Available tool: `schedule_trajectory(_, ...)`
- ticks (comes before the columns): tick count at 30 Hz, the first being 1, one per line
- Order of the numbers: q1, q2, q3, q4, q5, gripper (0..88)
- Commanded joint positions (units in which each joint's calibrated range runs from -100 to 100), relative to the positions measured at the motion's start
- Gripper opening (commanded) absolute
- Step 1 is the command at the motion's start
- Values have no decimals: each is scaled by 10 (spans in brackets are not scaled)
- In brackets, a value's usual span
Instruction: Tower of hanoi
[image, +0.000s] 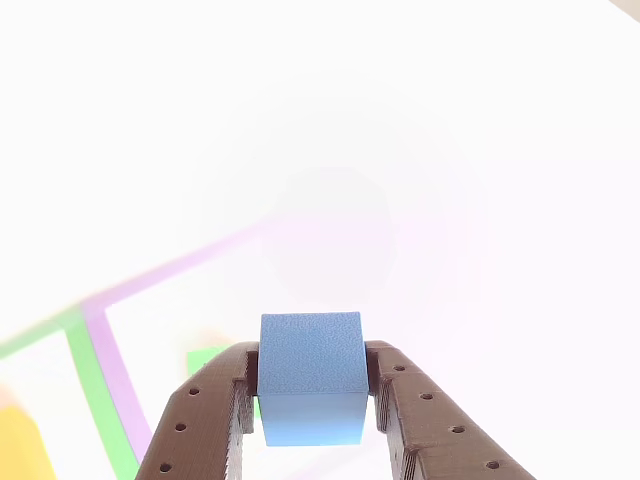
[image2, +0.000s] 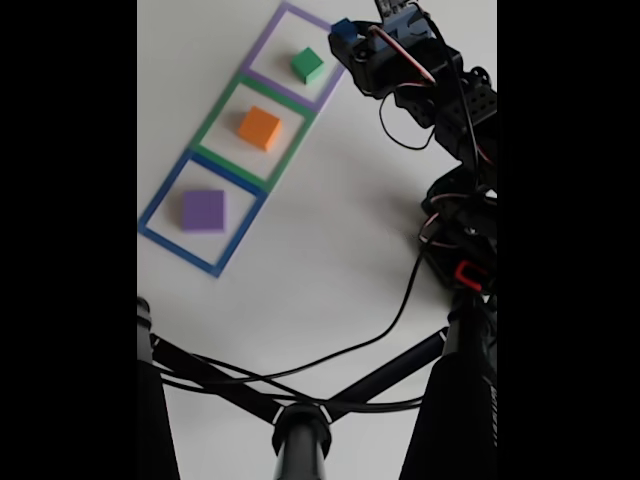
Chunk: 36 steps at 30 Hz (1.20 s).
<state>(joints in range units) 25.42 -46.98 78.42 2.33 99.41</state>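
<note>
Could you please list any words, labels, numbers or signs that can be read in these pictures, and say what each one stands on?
None: no readable text in either view.
The blue cube held in the tool has plain faces.
The green block, orange block and purple block are unmarked.
The arm bears no label that can be made out; its red part is too small to tell.

No readable text, label, brand, number or sign anywhere

A matte blue cube (image: 310, 378) sits between the dark brown gripper (image: 312, 400) fingers, while in the fixed view the green block (image2: 307, 65), orange block (image2: 260, 128) and purple slab (image2: 204, 210) lie in purple, green and blue outlines on white.
</note>
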Motion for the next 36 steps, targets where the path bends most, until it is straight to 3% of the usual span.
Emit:
schedule_trajectory(1,-14,78,17,-152,6,33)
schedule_trajectory(9,-41,238,21,-343,6,32)
schedule_trajectory(16,-57,335,13,-443,6,32)
schedule_trajectory(36,-58,461,-38,-529,6,32)
